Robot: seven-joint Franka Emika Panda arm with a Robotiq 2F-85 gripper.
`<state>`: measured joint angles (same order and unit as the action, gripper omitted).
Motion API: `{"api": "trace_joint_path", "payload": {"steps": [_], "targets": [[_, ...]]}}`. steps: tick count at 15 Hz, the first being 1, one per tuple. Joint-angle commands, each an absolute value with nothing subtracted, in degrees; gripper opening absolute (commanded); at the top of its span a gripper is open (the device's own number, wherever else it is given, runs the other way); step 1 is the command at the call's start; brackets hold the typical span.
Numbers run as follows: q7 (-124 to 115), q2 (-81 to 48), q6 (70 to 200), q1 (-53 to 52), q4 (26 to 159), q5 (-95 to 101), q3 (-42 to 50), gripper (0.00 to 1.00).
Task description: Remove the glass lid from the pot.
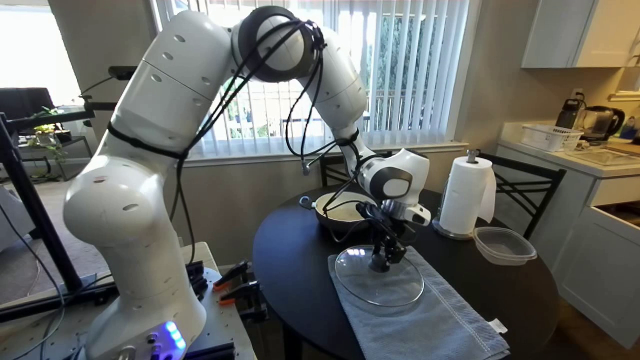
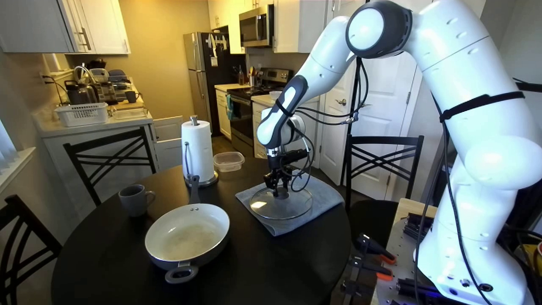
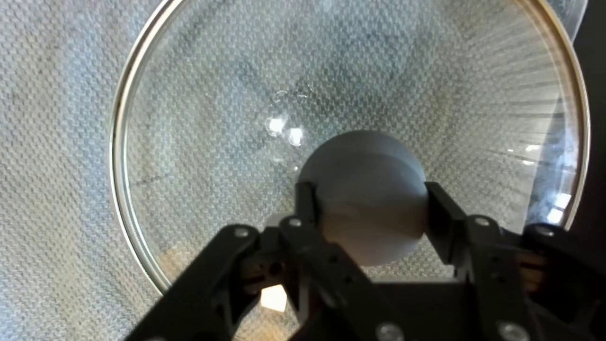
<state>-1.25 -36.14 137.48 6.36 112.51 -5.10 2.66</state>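
Glass lid (image 2: 281, 207) off the pot (image 2: 188, 237), over a grey cloth (image 2: 326, 197) on the dark table (image 2: 288, 267). Gripper (image 3: 371, 206) clamped on the lid's round knob (image 3: 364, 182), one finger (image 3: 442, 213) against each side. Whether the rim (image 3: 118, 147) touches cloth, can't tell from where I stand. Pot open, pale inside, near the lid but apart from it, long handle (image 2: 194, 188) toward the paper-towel roll (image 2: 198, 150). Grey mug (image 2: 134, 201) near the pot, clear tub (image 2: 229, 162) just beside the roll.
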Motion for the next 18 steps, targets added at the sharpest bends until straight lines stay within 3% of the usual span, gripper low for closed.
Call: {"api": "trace_joint_path", "payload": {"steps": [1, 2, 3, 5, 18], "targets": [[-4.88, -32.62, 137.36, 3.43, 115.43, -2.79, 4.70, 0.33], [-5.65, -32.61, 137.31, 2.75, 115.28, -2.21, 5.16, 0.66], [-6.44, -32.52, 137.08, 2.10, 115.12, -1.49, 5.59, 0.85], [-7.63, -31.85, 136.80, 1.09, 114.89, -0.26, 6.25, 0.97], [-6.89, -32.34, 136.33, 1.31, 112.55, 1.02, 5.54, 1.00]]}}
